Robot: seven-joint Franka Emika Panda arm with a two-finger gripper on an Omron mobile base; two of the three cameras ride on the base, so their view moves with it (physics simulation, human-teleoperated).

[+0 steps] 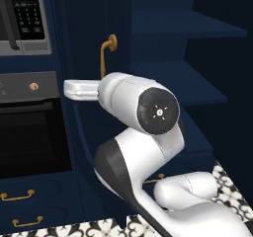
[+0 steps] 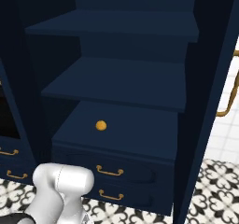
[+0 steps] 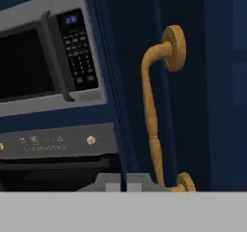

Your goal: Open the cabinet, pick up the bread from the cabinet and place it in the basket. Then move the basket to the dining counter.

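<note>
The cabinet [image 2: 126, 78] stands open. The bread [image 2: 101, 125], a small golden lump, sits alone on the lowest navy shelf [image 2: 140, 134], toward its left front. The gripper [image 3: 123, 181] faces away from it, toward the left door's curved brass handle [image 3: 153, 115], whose long axis runs vertical, just right of the fingertips. The tips appear nearly together with nothing between them. Judgement: the arm must swing right, into the cabinet.
</note>
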